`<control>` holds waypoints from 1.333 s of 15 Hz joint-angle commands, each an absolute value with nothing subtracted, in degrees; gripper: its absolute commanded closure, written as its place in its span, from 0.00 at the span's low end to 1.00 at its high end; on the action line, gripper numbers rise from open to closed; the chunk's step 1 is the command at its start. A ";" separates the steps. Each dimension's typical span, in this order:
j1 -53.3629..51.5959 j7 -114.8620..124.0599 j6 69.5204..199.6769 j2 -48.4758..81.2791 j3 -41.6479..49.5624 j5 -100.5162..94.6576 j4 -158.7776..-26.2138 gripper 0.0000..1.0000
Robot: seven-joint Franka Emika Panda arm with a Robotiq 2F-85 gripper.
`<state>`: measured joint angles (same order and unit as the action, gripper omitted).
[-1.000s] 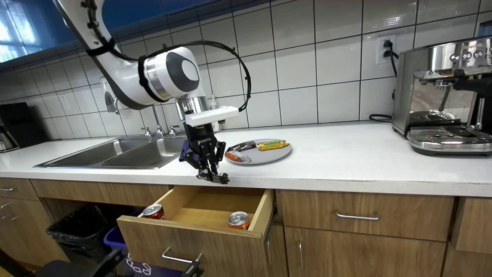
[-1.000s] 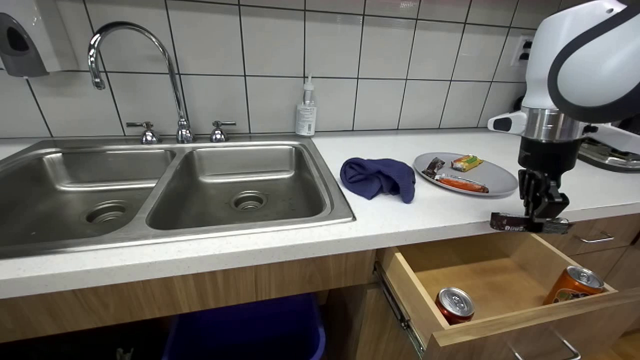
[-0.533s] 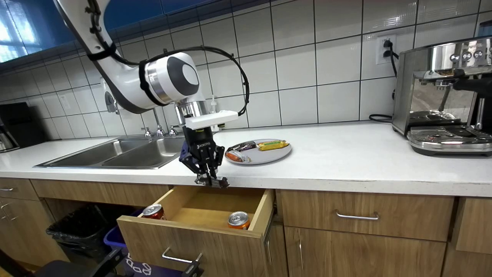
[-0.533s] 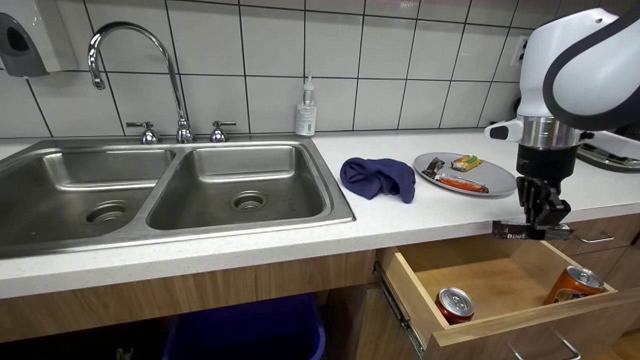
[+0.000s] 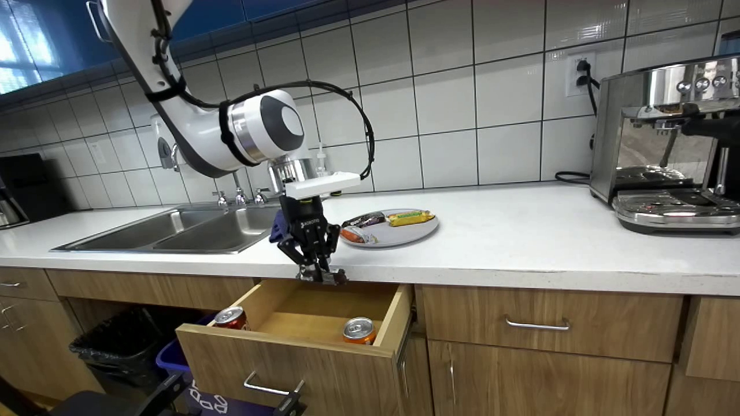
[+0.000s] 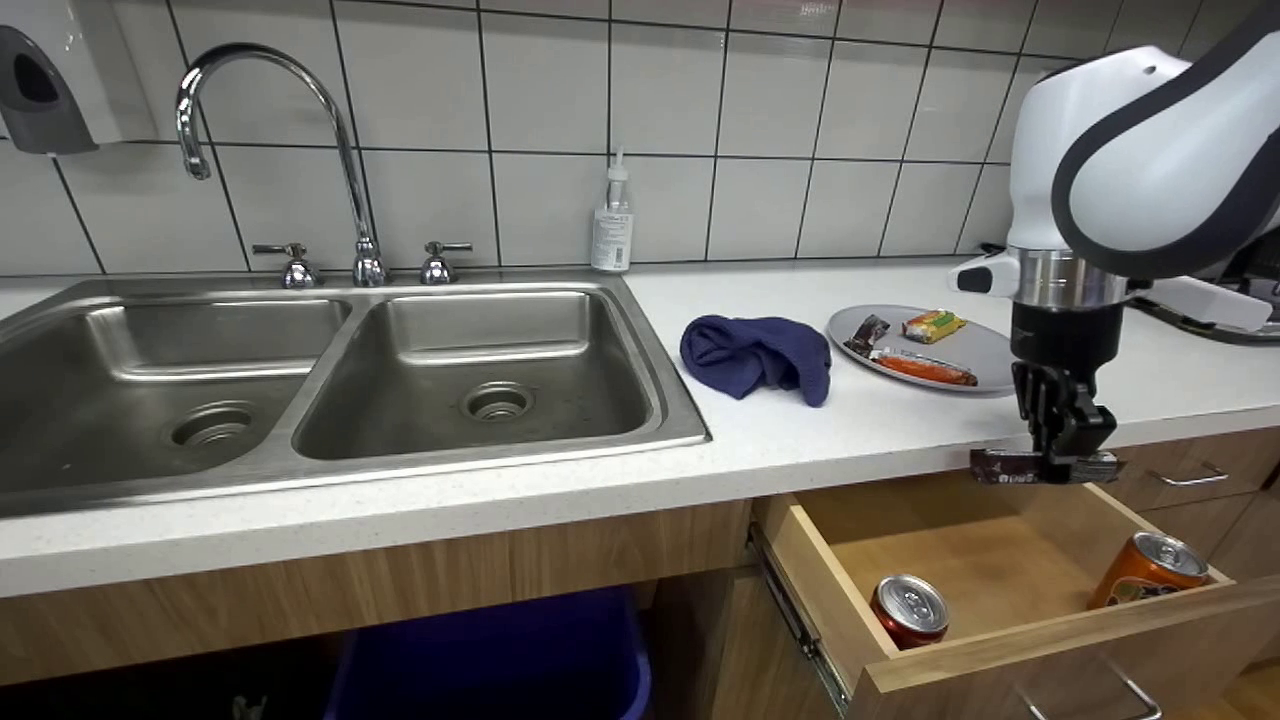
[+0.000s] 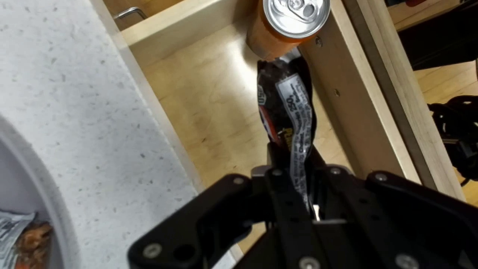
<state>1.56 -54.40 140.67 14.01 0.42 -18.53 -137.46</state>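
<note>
In an exterior view, a boxy, polished-steel espresso machine point(image 5: 650, 141) is standing at 3 o'clock on the white, speckled worktop point(image 5: 520, 231), and a black, bag-lined bin point(image 5: 124, 338) is sitting at 8 o'clock beneath it. In an exterior view, a double-bowl stainless-steel sink point(image 6: 400, 405) is occupying 9 o'clock, with a curved chrome faucet point(image 6: 369, 258) rising at its 12 o'clock edge. A clear plastic pump bottle point(image 6: 612, 238) is standing by its 2 o'clock corner, a crumpled navy-blue cloth point(image 6: 757, 357) is lying near its 3 o'clock side, and a white-and-grey wall dispenser point(image 6: 75, 85) is hanging at 10 o'clock.
</note>
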 commanded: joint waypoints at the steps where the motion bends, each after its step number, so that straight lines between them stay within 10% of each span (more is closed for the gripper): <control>1: 0.98 -53.98 137.64 16.41 0.19 -21.59 -133.93 0.96; 9: 0.96 -54.50 136.41 19.04 0.00 -23.75 -131.80 0.96; 11: 1.05 -54.70 136.40 19.08 -0.07 -23.55 -131.66 0.58; 20: 2.20 -56.42 137.39 15.56 -0.70 -21.12 -133.57 0.00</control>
